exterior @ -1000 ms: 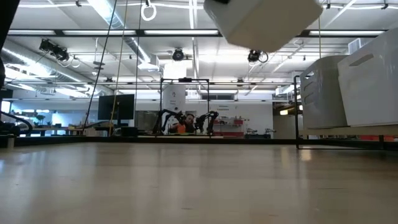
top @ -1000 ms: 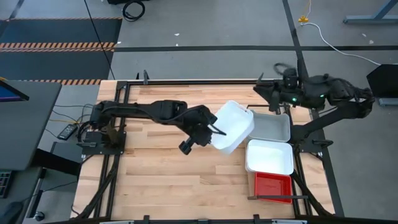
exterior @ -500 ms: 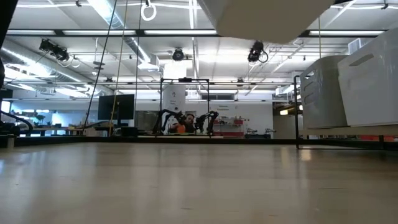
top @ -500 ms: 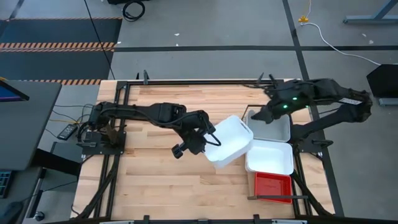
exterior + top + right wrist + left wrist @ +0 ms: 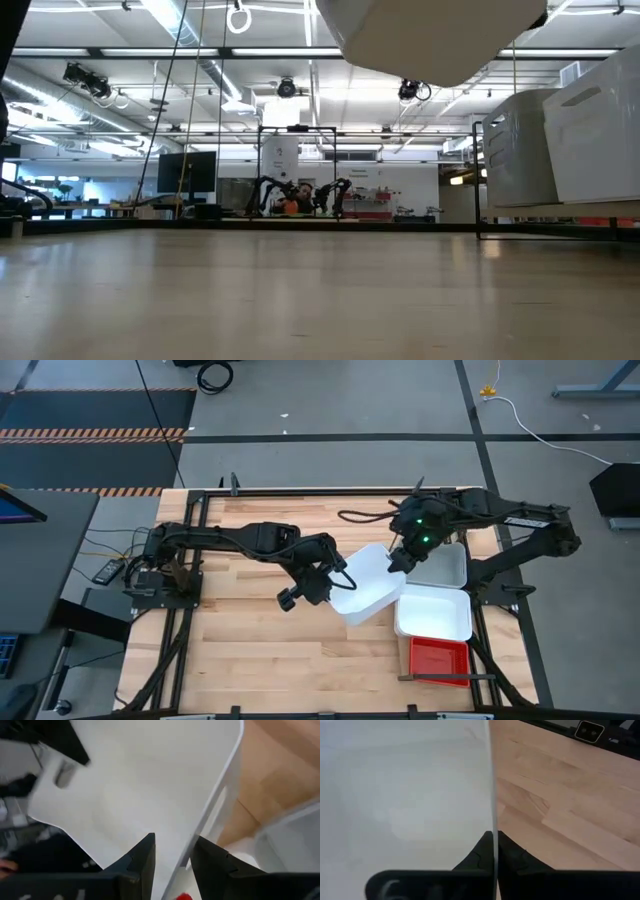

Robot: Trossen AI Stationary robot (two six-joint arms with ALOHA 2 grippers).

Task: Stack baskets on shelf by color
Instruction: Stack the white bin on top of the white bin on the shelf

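While the left gripper [image 5: 322, 582] pinches one wall of a white basket [image 5: 366, 584] and holds it tilted above the middle of the table [image 5: 240, 650], the right gripper [image 5: 397, 558] reaches in from the far right corner to the basket's opposite rim. In the right wrist view its fingers [image 5: 142, 857] stand spread, straddling that rim without closing on it. In the left wrist view the left fingers [image 5: 512, 857] are pressed against the thin wall from both sides.

Along the table's right edge sit three stacks — a light grey stack [image 5: 440, 565] farthest back, a white stack [image 5: 434, 612] in the middle, a red stack [image 5: 439, 658] nearest the front. The shelf under them cannot be made out.

The low view shows the lifted basket's underside well clear of the tabletop.

The likely risk is a handover gone wrong: if the left fingers let go before the right ones clamp, the basket would drop — or, tilted as it is, its low corner could catch the white stack just beside it and knock it askew.
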